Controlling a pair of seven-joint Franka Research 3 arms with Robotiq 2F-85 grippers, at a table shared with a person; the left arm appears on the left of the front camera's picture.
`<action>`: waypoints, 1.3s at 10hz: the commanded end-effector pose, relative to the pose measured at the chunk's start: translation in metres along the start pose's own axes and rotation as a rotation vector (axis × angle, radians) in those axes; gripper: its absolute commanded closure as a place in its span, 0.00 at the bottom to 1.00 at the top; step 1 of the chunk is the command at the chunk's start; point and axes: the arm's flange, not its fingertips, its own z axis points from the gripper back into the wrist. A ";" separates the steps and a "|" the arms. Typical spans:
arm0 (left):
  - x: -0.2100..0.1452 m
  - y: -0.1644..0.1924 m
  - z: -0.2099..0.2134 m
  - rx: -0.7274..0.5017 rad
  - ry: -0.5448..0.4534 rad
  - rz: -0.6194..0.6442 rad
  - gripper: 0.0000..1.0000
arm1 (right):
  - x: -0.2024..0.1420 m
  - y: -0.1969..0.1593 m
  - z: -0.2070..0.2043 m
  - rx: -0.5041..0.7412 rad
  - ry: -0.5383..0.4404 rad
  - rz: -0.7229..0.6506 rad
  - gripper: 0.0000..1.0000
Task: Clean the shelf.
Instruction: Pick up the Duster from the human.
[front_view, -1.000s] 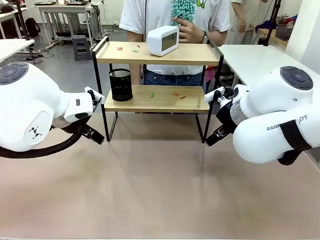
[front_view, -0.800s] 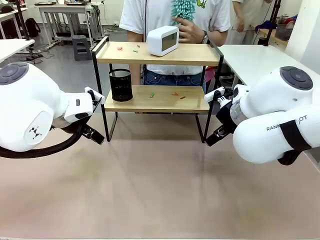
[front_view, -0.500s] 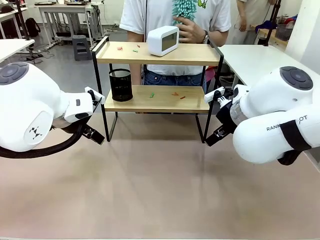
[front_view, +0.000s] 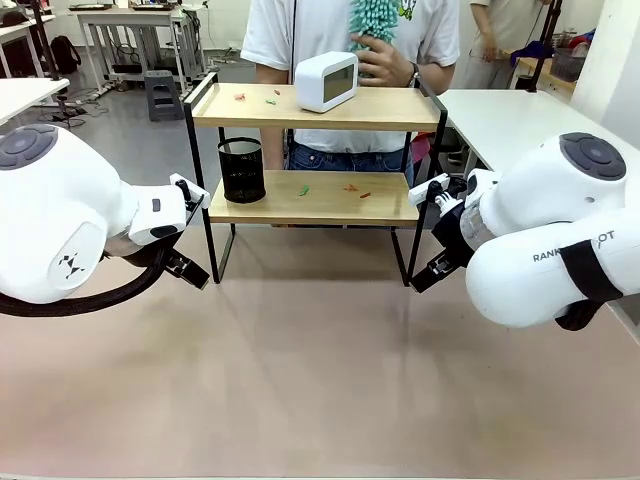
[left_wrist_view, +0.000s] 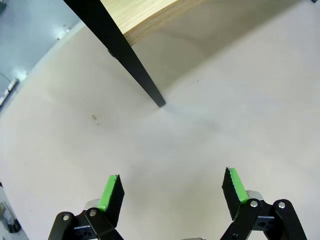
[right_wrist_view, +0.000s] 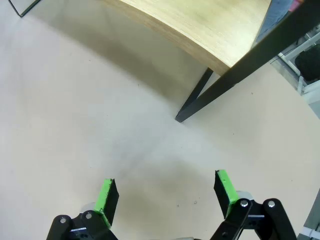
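The shelf (front_view: 385, 108) stands at the table's far side, its two wooden boards in a black frame. Small coloured scraps (front_view: 254, 98) lie on the top board, and more scraps (front_view: 350, 188) on the lower one. My left gripper (front_view: 190, 272) hangs low by the shelf's left front leg (left_wrist_view: 131, 67). In the left wrist view the gripper (left_wrist_view: 172, 192) is open over bare table. My right gripper (front_view: 426, 276) is near the right front leg (right_wrist_view: 235, 72). This gripper (right_wrist_view: 167, 192) is open too, holding nothing.
A white box-shaped clock (front_view: 326, 80) sits on the top board and a black mesh cup (front_view: 241, 170) on the lower one. A person behind the shelf holds a teal duster (front_view: 375, 17). The beige table (front_view: 320, 380) stretches wide in front. A white table (front_view: 510, 115) stands at right.
The person's duster has shifted slightly up and to the right. Both arms have stayed still with their jaws open.
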 end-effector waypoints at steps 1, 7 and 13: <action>-0.005 0.012 0.055 -0.197 -0.020 -0.058 0.00 | 0.005 -0.019 0.061 0.141 -0.054 -0.155 0.00; -0.199 0.202 0.151 -0.724 -0.539 0.631 0.00 | -0.231 -0.188 0.202 0.674 -0.478 -1.094 0.00; -0.249 0.239 0.153 -0.725 -0.496 0.708 0.00 | -0.335 -0.251 0.203 0.698 -0.443 -1.337 0.00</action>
